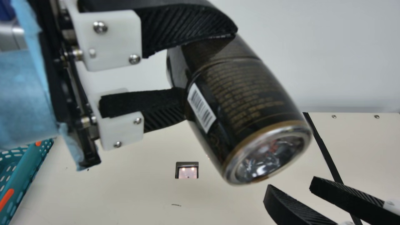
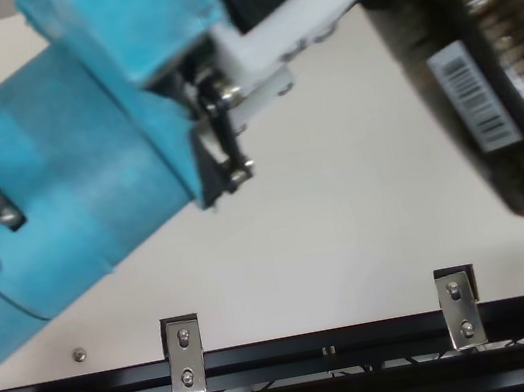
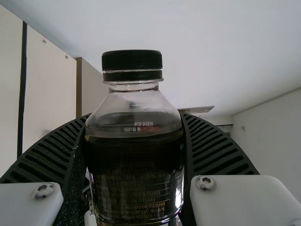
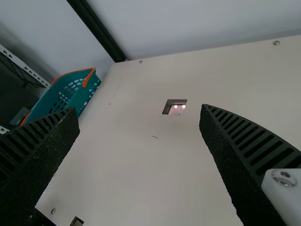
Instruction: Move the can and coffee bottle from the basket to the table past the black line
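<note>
Main view: left claw (image 1: 207, 75) clamped on the coffee bottle (image 1: 247, 103), bottle tilted, base pointing down to view right, held above the desk (image 1: 125, 193). In this view its base edge comes right up to the black line (image 1: 323, 148). Right claw (image 1: 291, 183) low at view right, spread, nothing between the fingers; gap between its tips and bottle base. Basket (image 1: 22, 181) at far left edge.

Top view: bottle at upper right, desk between it and the black rail (image 2: 330, 349).

Left wrist view: bottle between both ribbed fingers, cap (image 3: 132, 61) standing past the tips.

Right wrist view: fingers wide apart, basket by the desk's edge.
</note>
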Action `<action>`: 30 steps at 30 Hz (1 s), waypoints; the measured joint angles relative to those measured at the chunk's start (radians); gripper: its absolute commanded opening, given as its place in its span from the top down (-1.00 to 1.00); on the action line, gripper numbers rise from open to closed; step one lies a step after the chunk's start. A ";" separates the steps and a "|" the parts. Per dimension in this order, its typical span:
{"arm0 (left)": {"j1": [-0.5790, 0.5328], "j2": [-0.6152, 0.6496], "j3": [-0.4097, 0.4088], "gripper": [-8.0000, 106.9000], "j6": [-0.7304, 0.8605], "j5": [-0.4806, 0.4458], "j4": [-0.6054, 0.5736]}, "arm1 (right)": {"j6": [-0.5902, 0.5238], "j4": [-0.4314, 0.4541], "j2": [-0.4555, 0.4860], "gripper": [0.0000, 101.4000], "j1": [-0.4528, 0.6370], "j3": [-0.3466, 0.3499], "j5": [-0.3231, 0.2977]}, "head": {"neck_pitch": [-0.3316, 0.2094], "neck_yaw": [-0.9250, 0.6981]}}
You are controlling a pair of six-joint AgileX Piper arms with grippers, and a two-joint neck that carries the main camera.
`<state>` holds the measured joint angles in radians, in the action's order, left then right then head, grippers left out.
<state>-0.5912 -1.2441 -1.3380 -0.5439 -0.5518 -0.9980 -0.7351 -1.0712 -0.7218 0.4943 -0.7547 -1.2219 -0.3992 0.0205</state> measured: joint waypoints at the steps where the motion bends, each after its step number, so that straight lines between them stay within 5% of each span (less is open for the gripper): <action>1: -0.011 -0.008 -0.004 0.68 -0.005 0.010 0.013 | 0.000 0.000 0.000 -1.00 0.000 0.000 0.000 | 0.000 0.000; 14: -0.119 -0.039 0.027 0.68 -0.183 0.275 0.267 | 0.000 0.000 0.000 -1.00 0.000 0.000 0.000 | -0.005 0.000; 30: -0.119 -0.039 0.027 0.68 -0.184 0.279 0.271 | 0.000 0.000 0.000 -1.00 0.000 0.000 0.000 | -0.005 0.000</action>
<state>-0.7099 -1.2829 -1.3112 -0.7280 -0.2731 -0.7268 -0.7351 -1.0712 -0.7218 0.4943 -0.7547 -1.2219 -0.4043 0.0205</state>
